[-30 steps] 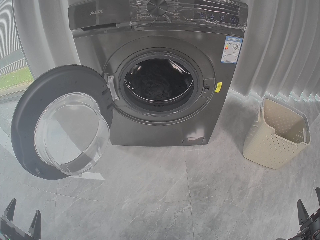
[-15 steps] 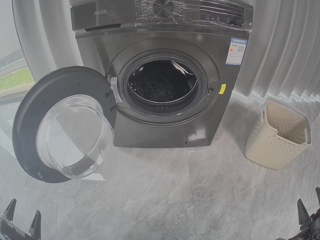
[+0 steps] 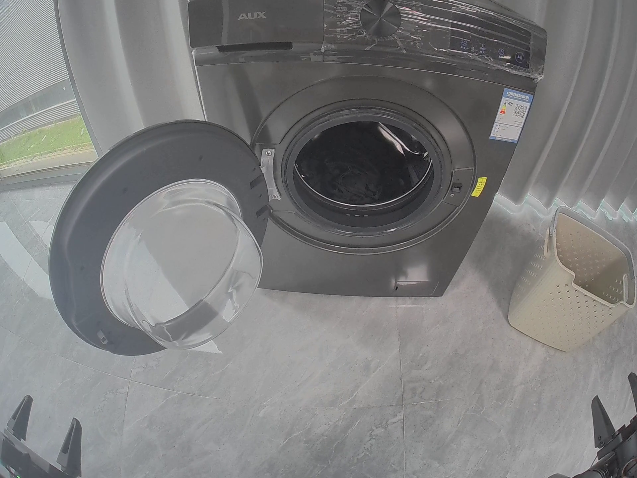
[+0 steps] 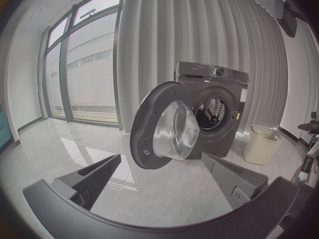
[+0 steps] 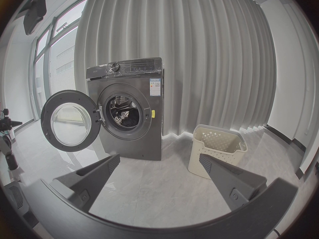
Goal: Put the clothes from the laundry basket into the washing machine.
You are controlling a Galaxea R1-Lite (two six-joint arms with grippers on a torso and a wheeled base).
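**Drum loaded, door open, both grippers idle and low**

Head view. The washing machine [image 3: 371, 134] stands in the upper centre of the frame, grey, with clear film [image 3: 431, 28] stretched over its control panel. Its door [image 3: 159, 234] is swung fully open to the left of centre, and the clear bowl of the window faces the room. The hinge sits at the left edge of the drum opening.

The clothes [image 3: 361, 164] are a dark crumpled mass lying inside the drum, behind the round opening. I cannot make out single garments.

The laundry basket [image 3: 570, 293] is cream and perforated. It stands upright on the floor [image 3: 318, 380] at the right edge of the frame, well apart from the machine's lower right corner. Its perforated inner walls are open to view.

The left gripper [image 3: 48, 414] is in the lower left corner of the frame, above the floor, with fingers spread and nothing between them. The right gripper [image 3: 616, 396] is in the lower right corner, below the basket and apart from it, also spread and holding nothing.

Surroundings: a pale pleated curtain [image 3: 584, 101] hangs behind the machine, and a window [image 3: 33, 101] is at the upper left.
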